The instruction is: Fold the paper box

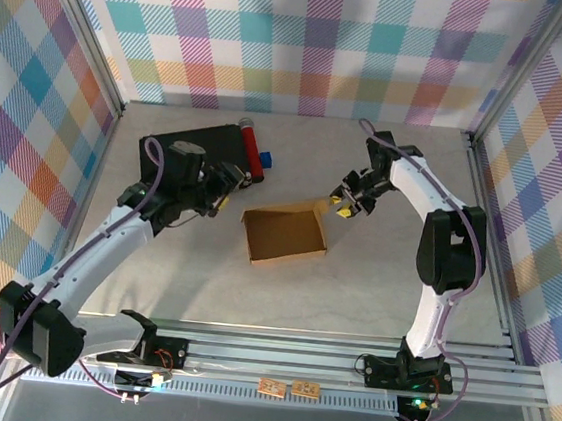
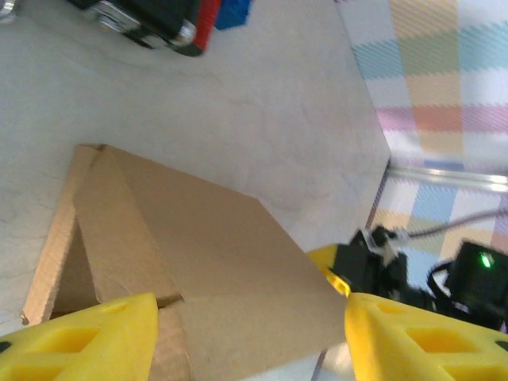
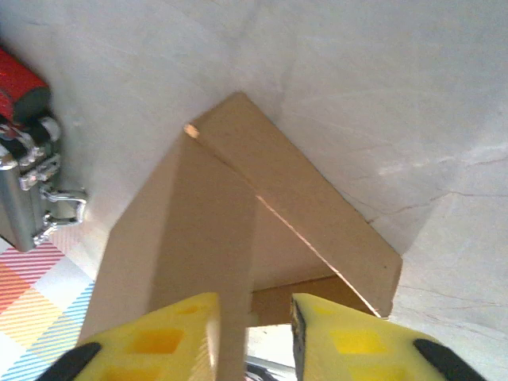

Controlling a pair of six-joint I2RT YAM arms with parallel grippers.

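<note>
The paper box (image 1: pixel 284 233) is plain brown cardboard and lies mid-table as an open tray with raised walls. My left gripper (image 1: pixel 225 191) hovers just left of its back-left corner. In the left wrist view its yellow fingers (image 2: pixel 95 333) stand wide apart, open, with the box's panel (image 2: pixel 214 254) beyond them and nothing gripped. My right gripper (image 1: pixel 347 203) is at the back-right corner. In the right wrist view an upright flap (image 3: pixel 202 230) of the box passes between that gripper's (image 3: pixel 254 309) jaws, close to the left finger, with a clear gap to the right finger.
A black case (image 1: pixel 201 157) with a red cylinder (image 1: pixel 251 147) and a small blue piece (image 1: pixel 266 157) lies behind the left gripper, close to the box. Checked walls close in the table on three sides. Metal rails run along the near edge (image 1: pixel 296 358).
</note>
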